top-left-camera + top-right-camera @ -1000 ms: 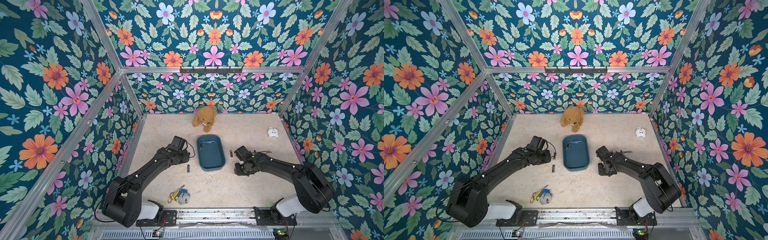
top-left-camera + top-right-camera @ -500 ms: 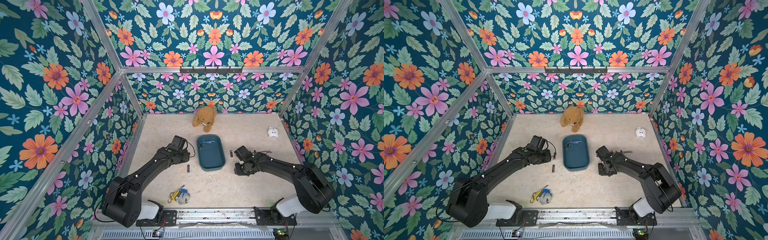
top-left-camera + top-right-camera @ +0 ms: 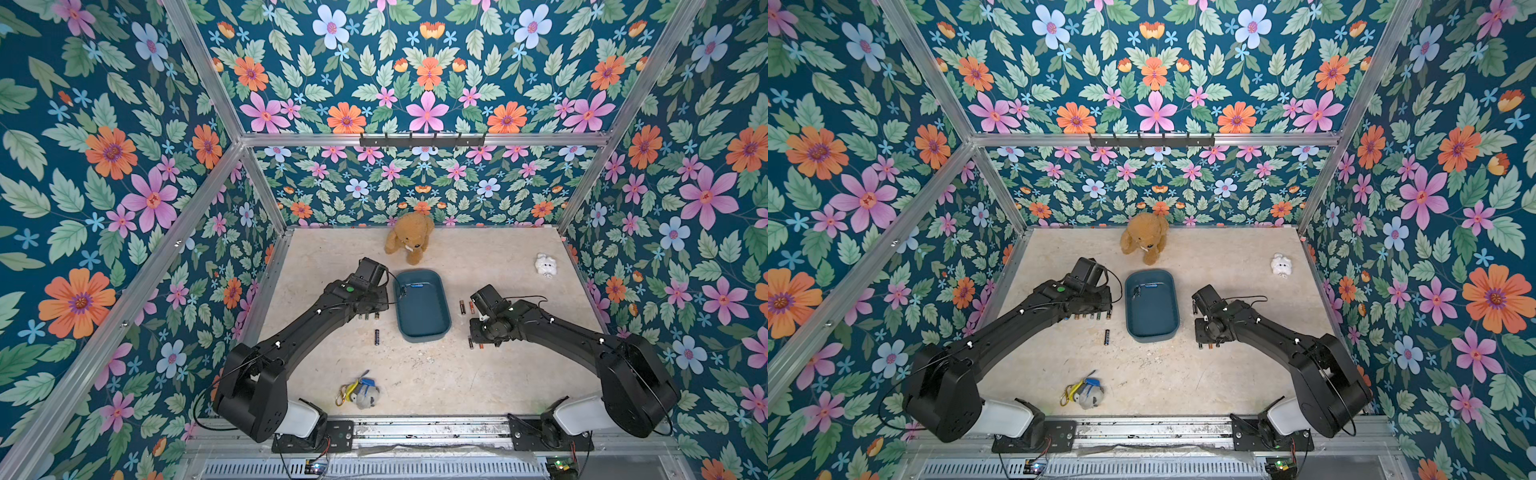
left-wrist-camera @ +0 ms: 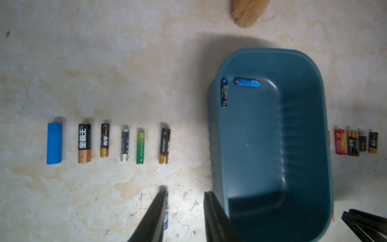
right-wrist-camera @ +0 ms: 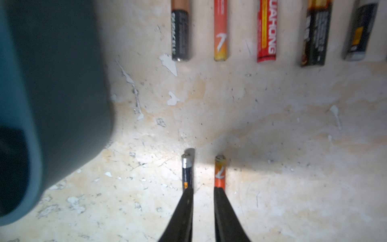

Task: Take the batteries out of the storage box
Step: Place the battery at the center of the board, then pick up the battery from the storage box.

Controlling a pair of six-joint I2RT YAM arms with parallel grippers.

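The left gripper [image 4: 185, 193] is hovering at 9 o'clock of the storage box [image 3: 422, 316], its jaws moderately apart and empty. Two batteries [image 4: 247, 82] are lying in the box's 11 o'clock corner, and the rest are lining the table [image 3: 415, 374]. The right gripper [image 5: 203, 189], at 3 o'clock, is showing narrowly parted jaws gripping nothing. The next move probably calls for reaching into that corner, close against the wall.

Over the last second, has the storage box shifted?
No. In a top view the storage box keeps the same small gap to the teddy bear.
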